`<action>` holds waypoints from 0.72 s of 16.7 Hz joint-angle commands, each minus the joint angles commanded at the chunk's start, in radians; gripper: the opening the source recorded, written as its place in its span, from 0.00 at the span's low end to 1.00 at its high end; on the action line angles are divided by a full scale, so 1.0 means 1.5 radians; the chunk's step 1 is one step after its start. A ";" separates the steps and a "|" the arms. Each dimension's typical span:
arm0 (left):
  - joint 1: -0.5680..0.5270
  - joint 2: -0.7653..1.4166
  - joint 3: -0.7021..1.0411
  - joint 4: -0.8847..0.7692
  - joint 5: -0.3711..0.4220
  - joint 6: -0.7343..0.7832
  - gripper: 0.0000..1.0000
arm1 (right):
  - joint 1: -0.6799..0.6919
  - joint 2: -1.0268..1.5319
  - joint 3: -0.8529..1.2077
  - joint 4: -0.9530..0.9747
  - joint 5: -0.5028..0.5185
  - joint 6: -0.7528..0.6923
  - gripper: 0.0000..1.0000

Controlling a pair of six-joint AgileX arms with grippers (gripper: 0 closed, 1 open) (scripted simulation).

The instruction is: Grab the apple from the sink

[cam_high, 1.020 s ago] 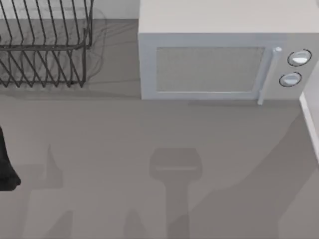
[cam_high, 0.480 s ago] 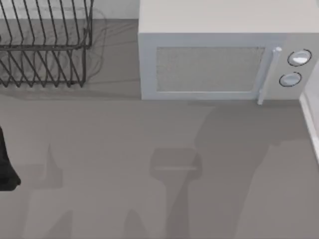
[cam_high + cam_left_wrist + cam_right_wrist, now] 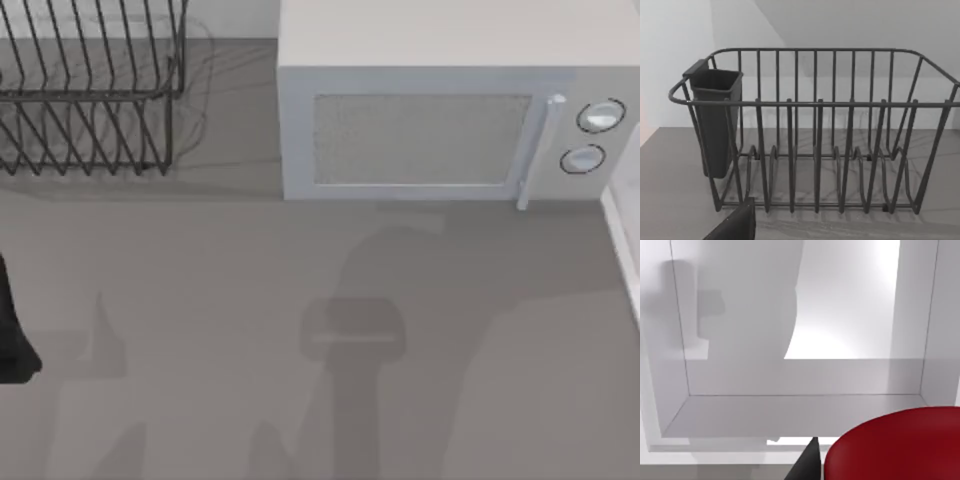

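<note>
Apple [image 3: 900,447], glossy dark red and round, sits very close to the right wrist camera, over a white sink basin [image 3: 790,410] with flat floor and straight walls; whether it touches the basin floor can't be told. Right gripper [image 3: 807,465]: one black tip shows just beside the apple with a thin gap between them; clamped on the apple or not, can't tell. A soft grey shadow lies across the basin's floor, with a bright patch next to it. Top view: grey counter [image 3: 200,300] takes up most of the frame and carries several blurred shadows in the centre and lower half. White microwave [image 3: 440,120] stands upper centre to upper right, door shut, vertical handle [image 3: 530,150] on its right side, two round knobs [image 3: 592,135] stacked at the far right of its front. Black wire dish rack [image 3: 90,90] sits in the upper left corner, well apart from the microwave. A white edge [image 3: 625,250] runs down the right border of the frame. Left arm [image 3: 12,330] is parked at the left edge, mid height, as a black shape. Left wrist view: the rack stands upright on the counter facing the camera, a dark cutlery cup [image 3: 715,120] hung on one end, plain wall behind. Left gripper [image 3: 735,225] appears as one dark slab near the rack's base, not touching it; its state can't be told.
</note>
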 joint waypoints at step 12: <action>0.000 0.000 0.000 0.000 0.000 0.000 1.00 | 0.403 -0.149 -0.220 0.053 0.005 0.396 0.00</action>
